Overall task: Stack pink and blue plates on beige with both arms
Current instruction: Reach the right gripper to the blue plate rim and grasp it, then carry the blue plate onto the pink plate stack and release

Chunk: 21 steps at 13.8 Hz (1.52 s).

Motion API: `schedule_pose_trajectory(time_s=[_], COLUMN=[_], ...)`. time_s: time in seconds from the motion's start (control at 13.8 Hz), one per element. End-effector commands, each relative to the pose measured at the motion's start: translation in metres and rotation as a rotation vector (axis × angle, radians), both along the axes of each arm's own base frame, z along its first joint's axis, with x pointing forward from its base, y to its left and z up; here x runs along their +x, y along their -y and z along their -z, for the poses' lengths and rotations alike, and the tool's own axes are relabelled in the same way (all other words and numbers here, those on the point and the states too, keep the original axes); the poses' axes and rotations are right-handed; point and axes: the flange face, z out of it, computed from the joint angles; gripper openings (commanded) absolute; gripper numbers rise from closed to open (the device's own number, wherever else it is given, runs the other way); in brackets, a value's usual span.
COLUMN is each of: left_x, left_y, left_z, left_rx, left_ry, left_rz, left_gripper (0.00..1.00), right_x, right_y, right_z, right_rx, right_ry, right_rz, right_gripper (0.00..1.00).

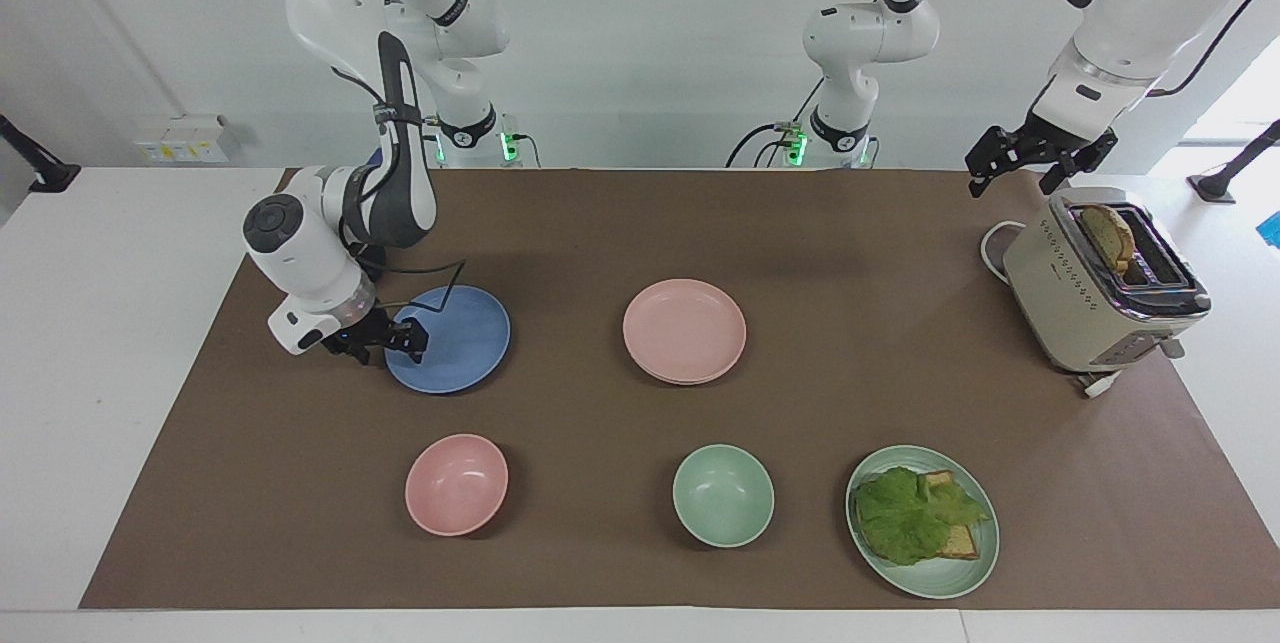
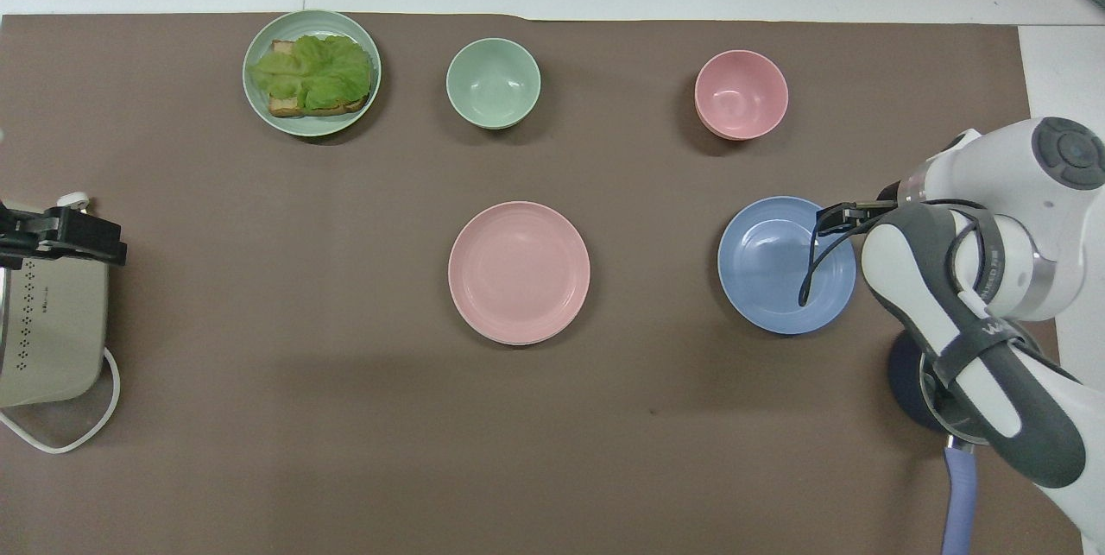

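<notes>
The blue plate (image 1: 455, 328) (image 2: 777, 266) lies toward the right arm's end of the table. My right gripper (image 1: 385, 343) (image 2: 833, 217) is down at its rim, open, one finger over the plate and one outside it. The pink plate (image 1: 685, 328) (image 2: 519, 270) rests mid-table on another plate of the same size. Only a thin pale rim (image 1: 688, 381) of that lower plate shows, which looks like the beige one. My left gripper (image 1: 1010, 185) hangs open and empty in the air above the toaster (image 1: 1095, 293).
A pink bowl (image 1: 456, 483), a green bowl (image 1: 723, 495) and a green plate with lettuce and bread (image 1: 922, 521) stand farther from the robots. A dark pot (image 2: 906, 374) with a blue handle sits under the right arm. A bread slice stands in the toaster.
</notes>
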Motion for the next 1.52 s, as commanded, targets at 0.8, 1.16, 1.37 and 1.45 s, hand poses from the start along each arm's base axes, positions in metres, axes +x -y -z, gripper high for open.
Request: schedule_pose_trajectory(time_s=[0.8, 1.16, 1.37, 1.45], left_x=[-0.006, -0.007, -0.006, -0.006], left_y=[-0.003, -0.002, -0.004, -0.004], left_z=[-0.005, -0.005, -0.005, -0.005], left_rx=[0.008, 0.008, 0.008, 0.008], left_ry=[0.019, 0.019, 0.019, 0.019], left_rz=[-0.011, -0.009, -0.014, -0.014], left_gripper=[1.0, 1.0, 1.0, 1.0], right_x=[-0.013, -0.01, -0.018, -0.022], right_y=[-0.032, -0.142, -0.222, -0.25], right_z=[-0.119, -0.129, -0.123, -0.117], right_rx=[0.073, 0.135, 0.139, 0.143], right_ry=[-0.03, 0.05, 0.078, 0.085], right_rz=[-0.103, -0.201, -0.165, -0.15], right_gripper=[0.0, 0.0, 0.0, 0.0])
